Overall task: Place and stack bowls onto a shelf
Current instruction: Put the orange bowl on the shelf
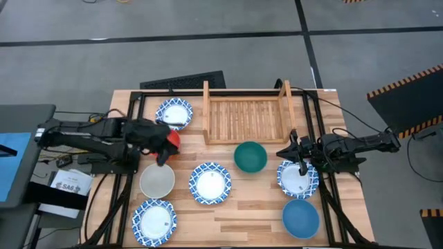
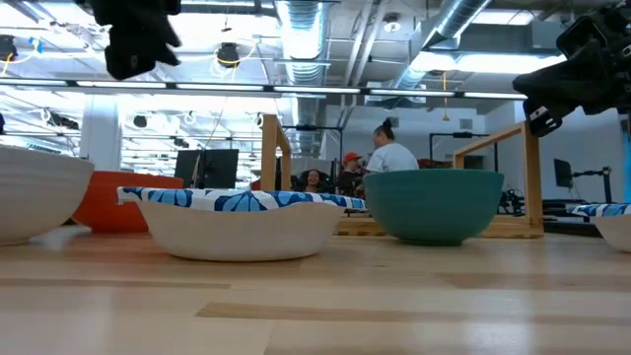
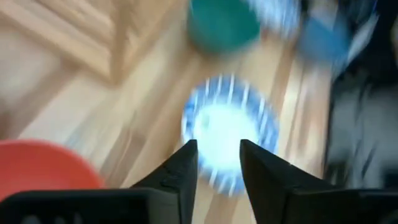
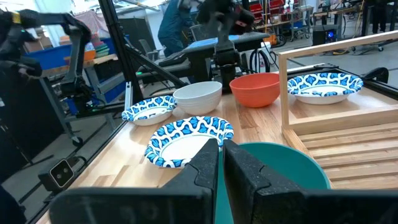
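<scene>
wooden shelf (image 1: 246,119) empty, bowls clear.

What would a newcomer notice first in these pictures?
Probably the bowls spread over the table, above all the green bowl just in front of the empty shelf. Next, the left hand hovering by the red bowl, near the table's left side.

From my overhead feed I count four white bowls with blue patterned rims (image 1: 210,183), plus a red bowl (image 1: 174,139), a teal-green bowl (image 1: 250,156), a plain blue bowl (image 1: 301,217) lower right, an off-white bowl (image 1: 157,180), and a light-wood shelf (image 1: 246,119).
</scene>
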Robot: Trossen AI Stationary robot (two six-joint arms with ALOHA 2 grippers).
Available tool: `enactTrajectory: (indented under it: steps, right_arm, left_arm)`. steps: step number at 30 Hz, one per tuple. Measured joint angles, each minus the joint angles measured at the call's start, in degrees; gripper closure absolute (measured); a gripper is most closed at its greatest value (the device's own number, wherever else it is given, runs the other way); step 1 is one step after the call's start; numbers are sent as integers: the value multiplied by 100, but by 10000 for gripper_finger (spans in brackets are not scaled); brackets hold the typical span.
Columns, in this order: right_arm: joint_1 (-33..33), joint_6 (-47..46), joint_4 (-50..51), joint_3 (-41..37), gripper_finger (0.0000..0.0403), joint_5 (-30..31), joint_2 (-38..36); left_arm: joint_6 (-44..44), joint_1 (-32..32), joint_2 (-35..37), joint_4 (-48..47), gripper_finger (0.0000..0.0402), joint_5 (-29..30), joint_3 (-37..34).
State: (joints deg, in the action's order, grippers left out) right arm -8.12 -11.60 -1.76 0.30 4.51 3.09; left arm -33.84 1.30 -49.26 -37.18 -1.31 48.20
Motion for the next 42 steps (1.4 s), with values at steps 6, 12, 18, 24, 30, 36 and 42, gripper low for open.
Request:
enactTrajectory:
  steps: [6,12,18,24,30,36,42]
  right_arm:
    - [0,0,0,2,351,0,-1]
    - [0,0,-26,2,351,0,-2]
    - [0,0,-28,1,351,0,-1]
    - [0,0,-33,2,351,0,0]
    - [0,0,-35,1,351,0,0]
    - [0,0,-35,2,351,0,0]
    - [1,0,-37,2,351,0,0]
  left_arm:
    - [2150,0,-1159,-1837,267,-372,652]
    - [3351,0,-2123,-2084,262,95,645]
    - [3744,-6,-2838,-2073,262,427,645]
    - [3498,-49,-3151,-2002,262,469,645]
    - [3169,-69,-3151,-1976,262,888,645]
    - [2760,-75,-3151,-1831,262,1017,549]
    - [2136,-83,-3151,-1837,262,1109,492]
